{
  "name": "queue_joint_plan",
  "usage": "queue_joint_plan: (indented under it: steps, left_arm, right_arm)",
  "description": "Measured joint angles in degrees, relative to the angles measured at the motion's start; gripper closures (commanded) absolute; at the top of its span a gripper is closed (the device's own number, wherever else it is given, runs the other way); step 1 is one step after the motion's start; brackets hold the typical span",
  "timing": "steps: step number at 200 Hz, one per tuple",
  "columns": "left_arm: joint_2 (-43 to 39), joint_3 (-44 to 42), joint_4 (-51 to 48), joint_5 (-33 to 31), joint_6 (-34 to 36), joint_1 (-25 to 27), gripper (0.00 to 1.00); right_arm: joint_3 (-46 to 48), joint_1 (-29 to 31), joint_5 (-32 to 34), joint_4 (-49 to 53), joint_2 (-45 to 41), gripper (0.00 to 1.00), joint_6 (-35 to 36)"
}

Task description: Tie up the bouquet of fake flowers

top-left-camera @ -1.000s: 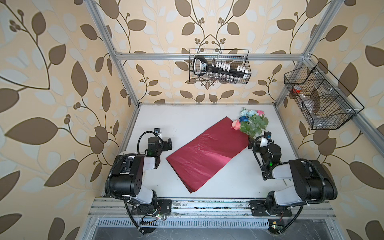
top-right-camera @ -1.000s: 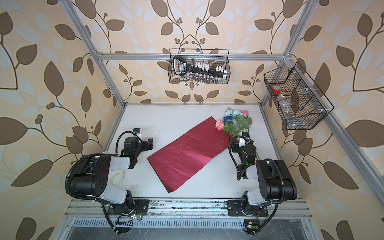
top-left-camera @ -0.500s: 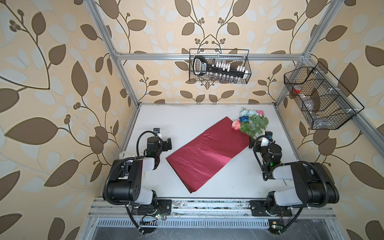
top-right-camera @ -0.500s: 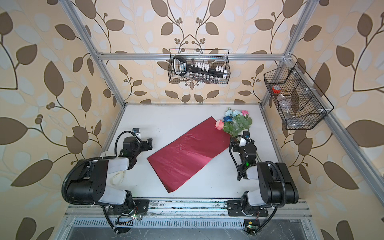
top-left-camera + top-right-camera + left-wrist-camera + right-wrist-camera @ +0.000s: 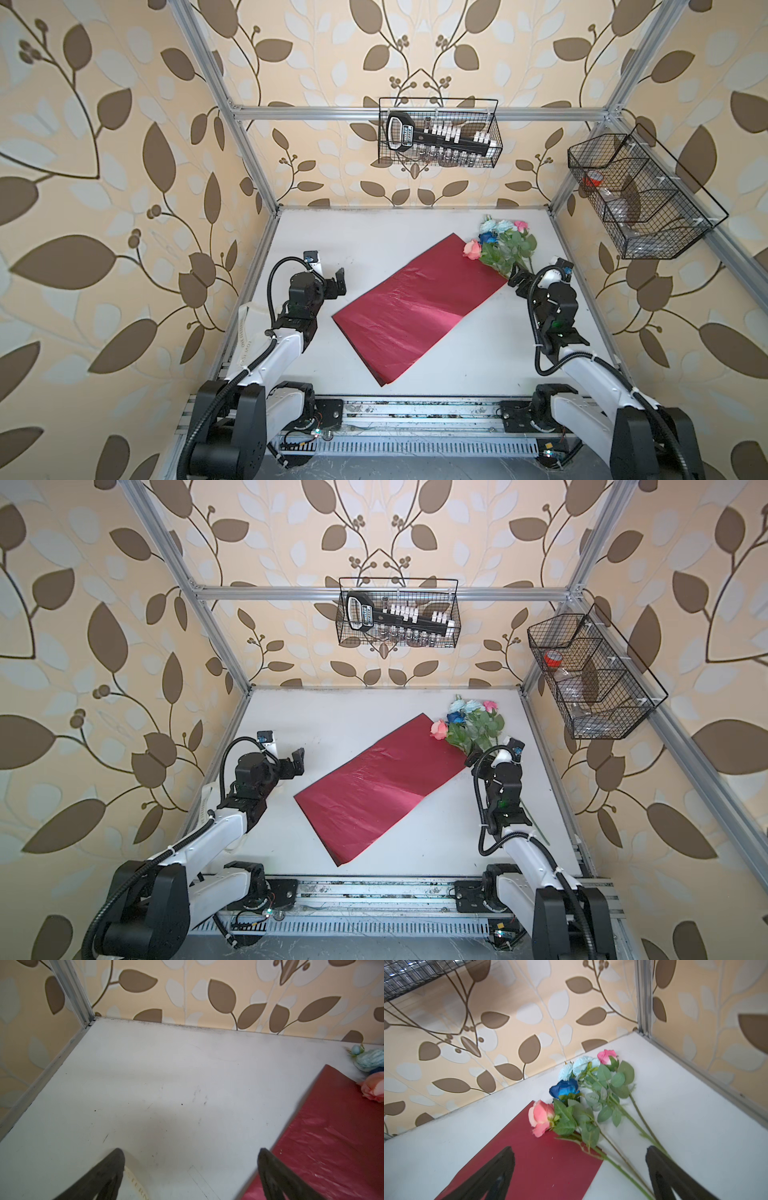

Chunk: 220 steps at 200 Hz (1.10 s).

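Both elbows (image 5: 226,411) have been lowered toward the near rail (image 5: 415,415). Both hands are held open and empty: the left hand (image 5: 338,282) beside the red sheet (image 5: 415,303), the right hand (image 5: 517,280) over the stems (image 5: 642,1119). The bouquet of fake flowers (image 5: 505,245) is laid at the sheet's far corner. Loose stems could be scattered by a bad pinch. Their spread is shown best in the right wrist view.

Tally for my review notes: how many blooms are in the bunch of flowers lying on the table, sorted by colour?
Pink blooms: 2
Pale-blue blooms: 2
Dark-blue blooms: 1
Total: 5 blooms
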<state>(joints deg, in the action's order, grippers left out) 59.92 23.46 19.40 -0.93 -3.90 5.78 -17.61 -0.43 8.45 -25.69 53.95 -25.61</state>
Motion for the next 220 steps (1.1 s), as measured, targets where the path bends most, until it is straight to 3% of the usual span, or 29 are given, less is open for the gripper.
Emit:
queue_joint_plan:
  steps: [40,80,139,220]
  left_arm:
    - [-8.24,0.85,-9.38,-3.26,-5.18,7.45,0.01]
    - [-10.38,0.92,-14.67,-0.42,-12.96,8.15,0.01]
    - [-12.74,0.87,-16.61,2.47,-18.27,8.15,0.01]
    - [-10.95,0.63,-16.98,2.51,-20.52,8.15,0.01]
  right_arm:
    - [0.07,2.82,-5.88,10.32,-7.63,0.0,-9.11]
    - [2.47,12.22,-8.81,13.11,-8.02,0.04,-17.73]
    - [5.29,25.83,-8.76,9.51,2.29,0.22,-28.06]
    - [4.76,27.06,-9.31,-2.97,16.61,0.41,-32.17]
